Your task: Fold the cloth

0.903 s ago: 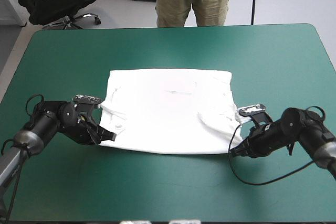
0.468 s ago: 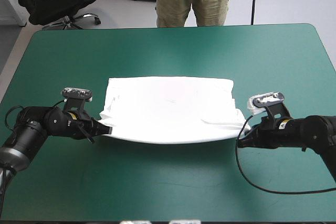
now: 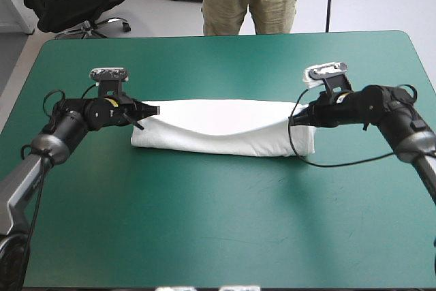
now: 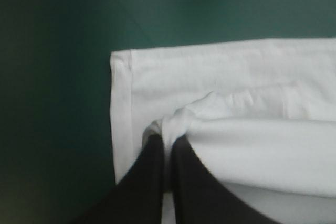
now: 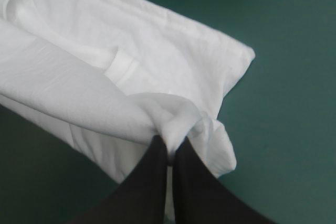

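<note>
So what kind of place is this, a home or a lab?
Likely a robotics lab bench: the left tool and right tool each grip a white T-shirt on a table with a teal-green cover.

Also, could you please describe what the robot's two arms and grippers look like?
The left arm and right arm are both black, built of rounded, cylindrical segments. The left gripper and right gripper each end in two broad black fingers shaped like curved fins that taper to a point.
</note>
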Motion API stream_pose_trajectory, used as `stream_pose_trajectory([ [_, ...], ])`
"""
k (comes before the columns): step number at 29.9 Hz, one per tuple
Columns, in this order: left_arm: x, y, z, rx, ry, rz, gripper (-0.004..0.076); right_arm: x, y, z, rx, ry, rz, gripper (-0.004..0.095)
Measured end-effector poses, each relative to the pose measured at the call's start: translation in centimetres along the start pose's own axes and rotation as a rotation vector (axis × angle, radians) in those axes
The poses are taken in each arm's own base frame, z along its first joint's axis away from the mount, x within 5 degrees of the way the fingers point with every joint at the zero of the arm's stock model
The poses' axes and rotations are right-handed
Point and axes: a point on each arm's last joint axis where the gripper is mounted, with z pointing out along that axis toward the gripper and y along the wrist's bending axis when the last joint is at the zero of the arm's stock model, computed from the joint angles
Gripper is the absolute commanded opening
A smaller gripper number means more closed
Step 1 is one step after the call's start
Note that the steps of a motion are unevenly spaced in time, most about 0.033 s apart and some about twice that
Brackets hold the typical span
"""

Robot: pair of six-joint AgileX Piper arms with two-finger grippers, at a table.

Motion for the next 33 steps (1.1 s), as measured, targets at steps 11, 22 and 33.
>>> stream_pose_trajectory([
  [11, -2.5, 1.5, 5.5, -0.025, 0.027, -0.046, -0.0017, -4.1, -2.7, 4.6, 0.021, -0.002, -0.013, -0.0018],
  [22, -2.3, 2.5, 7.2, -0.044, 0.015, -0.068, 0.0041, -3.5, -4.0, 8.9, 0.016, 0.061, 0.006, 0.0288],
  [33, -5.1, 3.4, 5.8, -0.056, -0.028, -0.048, 0.0648, -4.9, -6.5, 5.2, 0.032, 0.009, 0.061, 0.053],
])
